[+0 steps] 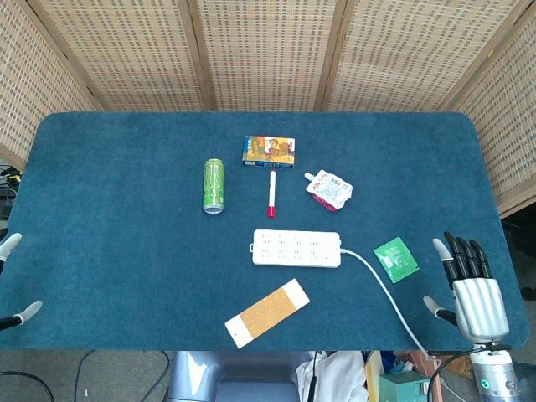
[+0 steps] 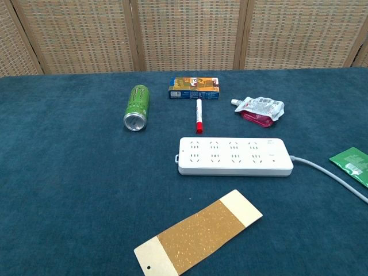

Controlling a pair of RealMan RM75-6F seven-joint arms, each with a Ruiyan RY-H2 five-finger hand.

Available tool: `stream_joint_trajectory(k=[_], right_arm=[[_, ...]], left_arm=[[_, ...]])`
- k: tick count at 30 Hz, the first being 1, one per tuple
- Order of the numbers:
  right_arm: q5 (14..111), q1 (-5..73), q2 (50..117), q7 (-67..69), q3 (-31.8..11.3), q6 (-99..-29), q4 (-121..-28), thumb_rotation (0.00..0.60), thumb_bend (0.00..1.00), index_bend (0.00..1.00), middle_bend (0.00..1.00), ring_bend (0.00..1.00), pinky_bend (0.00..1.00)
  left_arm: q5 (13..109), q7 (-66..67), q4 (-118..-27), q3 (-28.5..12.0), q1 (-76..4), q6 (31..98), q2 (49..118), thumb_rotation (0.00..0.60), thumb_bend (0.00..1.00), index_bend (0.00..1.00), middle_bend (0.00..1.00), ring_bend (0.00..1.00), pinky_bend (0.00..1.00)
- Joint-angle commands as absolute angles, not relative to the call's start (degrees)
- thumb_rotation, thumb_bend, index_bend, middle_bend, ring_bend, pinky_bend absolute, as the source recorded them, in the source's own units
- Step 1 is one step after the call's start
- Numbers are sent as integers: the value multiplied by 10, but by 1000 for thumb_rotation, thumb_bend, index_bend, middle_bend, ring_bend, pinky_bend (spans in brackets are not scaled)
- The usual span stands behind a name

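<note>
A white power strip point(image 1: 297, 249) lies well left of the right hand point(image 1: 473, 289), its cable point(image 1: 381, 289) trailing back toward that hand. Beyond the strip, further from the hand, sit a pouch point(image 1: 328, 190), a red-capped marker point(image 1: 271, 193), a printed box point(image 1: 269, 151) and a green can point(image 1: 213, 185). A tan card point(image 1: 267, 312) lies about level with the hand, well to its left.

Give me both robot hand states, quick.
Left robot hand: only fingertips show at the table edge; cannot be told.
Right robot hand: open, fingers apart, holding nothing, nearest the green packet.

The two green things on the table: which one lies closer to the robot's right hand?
The flat green packet, just beside the right hand; the green can lies far across the table.
</note>
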State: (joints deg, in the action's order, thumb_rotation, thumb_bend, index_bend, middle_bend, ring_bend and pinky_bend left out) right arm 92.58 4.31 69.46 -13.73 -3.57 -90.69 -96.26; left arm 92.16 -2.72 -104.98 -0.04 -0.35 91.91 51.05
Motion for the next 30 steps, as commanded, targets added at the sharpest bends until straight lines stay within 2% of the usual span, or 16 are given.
stream_joint_trajectory(k=[1, 11, 12, 14, 15, 16, 17, 18, 19, 21, 23, 25, 27, 30], right_arm=[[926, 43, 695, -138, -35, -906, -964, 600, 0, 0, 0, 0, 0], [934, 50, 705, -146, -35, -898, -953, 600, 0, 0, 1, 0, 0], [934, 54, 708, -149, -37, -894, -947, 600, 0, 0, 26, 16, 6], [933, 63, 713, -153, -41, -882, -938, 600, 1, 0, 202, 177, 103], [933, 68, 714, -153, -43, -875, -935, 600, 28, 0, 382, 344, 254], [933, 79, 717, -151, -48, -864, -929, 600, 86, 0, 556, 508, 457], [936, 89, 721, -143, -52, -856, -925, 600, 137, 0, 649, 593, 593], [943, 104, 728, -123, -58, -846, -915, 600, 228, 0, 745, 685, 774], [948, 116, 735, -105, -62, -838, -902, 600, 311, 0, 806, 751, 894], [956, 142, 749, -77, -67, -813, -876, 600, 447, 0, 869, 838, 984], [927, 189, 760, -32, -65, -717, -880, 600, 590, 0, 910, 899, 1000], [897, 212, 755, -19, -67, -660, -893, 600, 706, 15, 935, 931, 1000], [864, 233, 755, -13, -69, -606, -905, 600, 770, 68, 944, 941, 1000], [833, 251, 758, -24, -71, -565, -908, 600, 826, 142, 950, 946, 1000]], left_arm=[[921, -28, -1049, -1, -3, 919, 510, 600, 0, 0, 0, 0, 0], [915, -26, -1050, -4, -4, 916, 511, 600, 0, 0, 0, 0, 0], [912, -26, -1050, -5, -5, 914, 511, 600, 0, 0, 0, 0, 0], [908, -22, -1051, -7, -8, 910, 512, 600, 0, 0, 0, 0, 0], [906, -21, -1051, -8, -9, 908, 513, 600, 0, 0, 0, 0, 0], [902, -17, -1051, -10, -11, 905, 514, 600, 0, 0, 0, 0, 0], [899, -14, -1052, -11, -13, 901, 515, 600, 0, 0, 0, 0, 0], [894, -10, -1053, -12, -15, 896, 516, 600, 0, 0, 0, 0, 0], [890, -6, -1055, -14, -17, 893, 517, 600, 0, 0, 0, 0, 0], [882, 5, -1058, -17, -20, 888, 520, 600, 0, 0, 0, 0, 0], [871, 19, -1061, -21, -25, 880, 525, 600, 0, 0, 0, 0, 0], [862, 29, -1064, -24, -28, 874, 528, 600, 0, 0, 0, 0, 0], [852, 36, -1065, -27, -32, 866, 530, 600, 0, 0, 0, 0, 0], [843, 41, -1066, -30, -35, 860, 531, 600, 0, 0, 0, 0, 0]])
